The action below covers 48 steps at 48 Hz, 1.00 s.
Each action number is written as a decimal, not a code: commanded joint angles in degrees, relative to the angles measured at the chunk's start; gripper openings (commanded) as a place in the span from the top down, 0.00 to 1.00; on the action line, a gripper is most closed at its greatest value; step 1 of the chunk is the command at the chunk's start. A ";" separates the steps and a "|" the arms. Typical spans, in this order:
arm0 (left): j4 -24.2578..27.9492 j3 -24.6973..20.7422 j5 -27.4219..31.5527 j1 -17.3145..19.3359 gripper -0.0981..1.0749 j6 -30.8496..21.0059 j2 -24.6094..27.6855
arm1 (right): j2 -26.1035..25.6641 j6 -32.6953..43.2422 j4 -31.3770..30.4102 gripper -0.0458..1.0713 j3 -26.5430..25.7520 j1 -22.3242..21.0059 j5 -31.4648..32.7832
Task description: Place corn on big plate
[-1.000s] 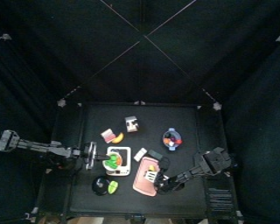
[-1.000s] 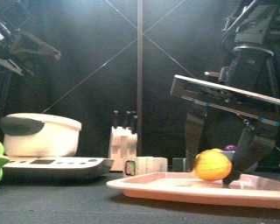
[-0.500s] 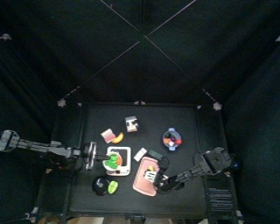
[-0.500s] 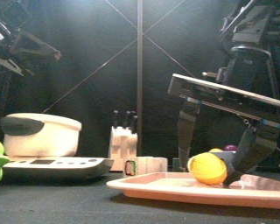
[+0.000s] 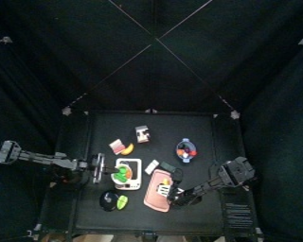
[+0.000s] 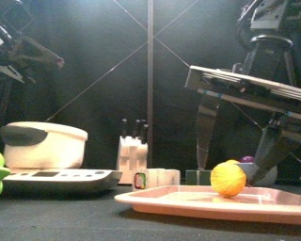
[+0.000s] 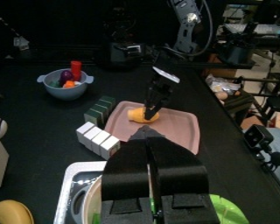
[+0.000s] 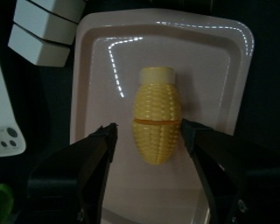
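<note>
Now the corn [image 8: 156, 128] lies flat on the big plate [image 8: 224, 114], near the middle of the pink tray, its length running along the plate's longer side. Straddling it, the right end effector [image 8: 154, 153] has its black jaws spread wide, one on either side of the cob with a clear gap only to the left one, the right one close against the cob's edge; nothing is pinched between them. From the front, the corn [image 6: 229, 178] sits on the plate [image 6: 179, 199] with the right arm's jaws hanging just above and behind it. From overhead, the plate [image 5: 155, 199] rests at the front of the black worktop [image 5: 167, 128], the right arm reaching in beside it. At the worktop's left side hangs the left end effector [image 7: 153, 197], jaws pressed together, empty, well apart from the plate. White blocks [image 7: 101, 138] stand just beside the plate, and a small bowl [image 7: 63, 83] holding coloured pieces sits farther back.
</note>
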 commanded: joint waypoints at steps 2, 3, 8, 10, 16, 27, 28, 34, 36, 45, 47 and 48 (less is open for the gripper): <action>-0.09 -0.97 0.00 0.53 0.94 0.09 0.09 | -3.69 -2.90 2.29 0.13 -0.35 0.09 0.35; -0.09 -0.88 0.09 0.53 0.94 0.00 0.09 | -4.04 -3.87 2.81 0.13 -0.35 0.09 0.62; -0.09 -0.79 0.09 0.62 0.94 0.00 0.09 | -5.10 -6.33 3.96 0.13 -0.18 0.09 2.02; -0.09 -0.79 0.09 0.62 0.94 0.00 0.09 | -5.63 -6.94 4.04 0.13 -0.09 0.18 2.55; -0.09 -0.70 0.44 0.62 0.94 0.09 0.00 | -7.29 -9.05 3.52 0.13 0.35 0.00 2.81; 0.09 -0.79 0.97 1.23 0.94 0.18 0.00 | -9.05 -9.40 2.99 0.13 1.41 0.00 2.81; 0.09 -0.79 0.97 1.32 0.94 0.18 0.00 | -9.14 -9.32 2.90 0.13 1.49 0.00 2.81; 0.09 -0.88 0.97 1.76 0.94 0.18 0.00 | -9.23 -9.32 2.81 0.13 1.76 0.00 2.81; 0.09 -0.88 0.97 1.93 0.94 0.18 0.00 | -9.32 -9.40 2.81 0.13 1.76 0.00 2.81; 0.09 -0.79 1.05 2.20 0.94 0.18 0.00 | -10.11 -9.49 2.64 0.13 2.20 -0.18 2.81; 0.09 -0.79 0.97 2.20 0.94 0.09 0.00 | -10.46 -9.49 2.46 0.13 2.64 -0.26 2.81; 0.09 -0.79 0.97 2.11 0.94 0.18 0.00 | -10.72 -9.49 2.37 0.13 2.81 -0.26 2.81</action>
